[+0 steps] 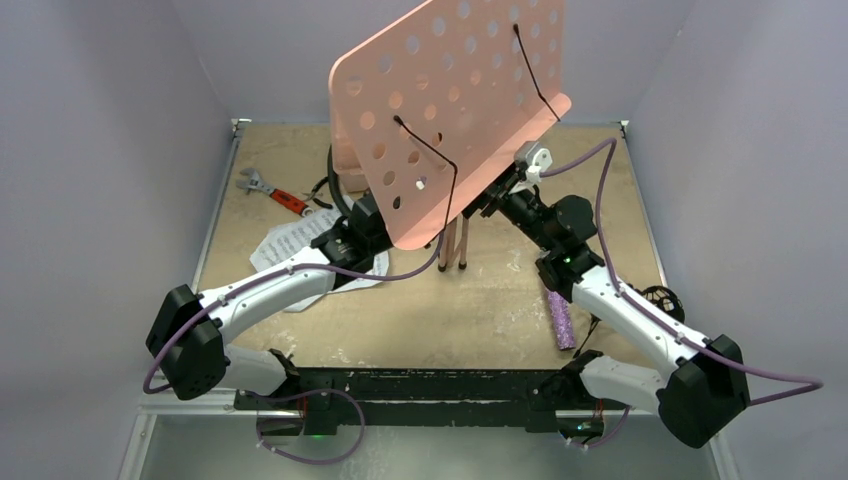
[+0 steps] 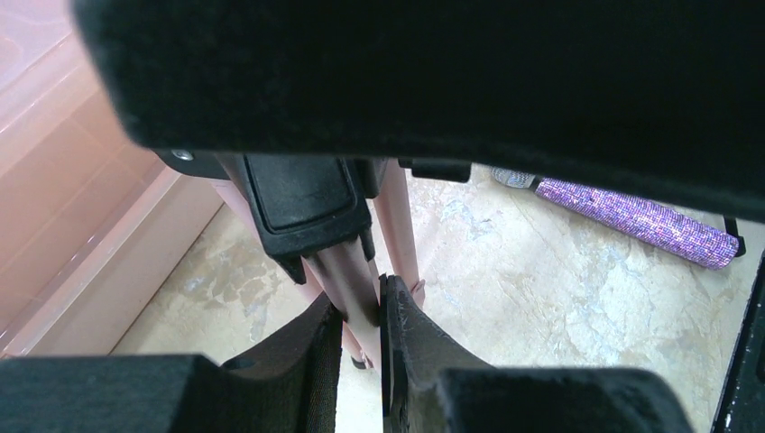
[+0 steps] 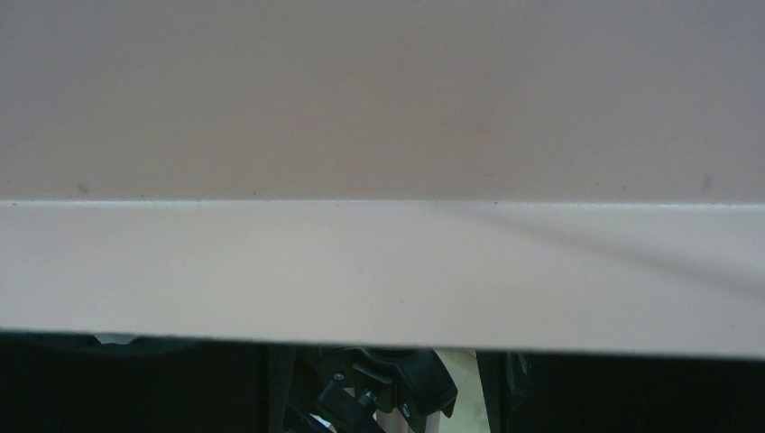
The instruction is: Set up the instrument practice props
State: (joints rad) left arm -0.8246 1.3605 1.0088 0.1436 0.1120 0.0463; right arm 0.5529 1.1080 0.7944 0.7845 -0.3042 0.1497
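Left fingers (image 2: 410, 347) clamped on pole of pink music stand (image 1: 450, 110) | right fingers (image 1: 503, 192) sat beside its ledge, spread apart | microphone (image 1: 563, 320) lay lower right

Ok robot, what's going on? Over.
Left jaws shut on pole of pink music stand. Right jaws by its ledge, open. Purple microphone lying flat.

The view is almost wholly filled by the pink music stand (image 3: 379, 99), seen from very close and blurred. Its flat panel is spread across the upper half. Below it a paler band, the shelf lip (image 3: 361, 271), is stretched from edge to edge. A faint dark streak (image 3: 613, 257) is seen slanting across the lip's right part. Beneath the lip only darkness is shown, with a black jointed fitting (image 3: 370, 397) glimpsed at bottom centre — its owner cannot be told.
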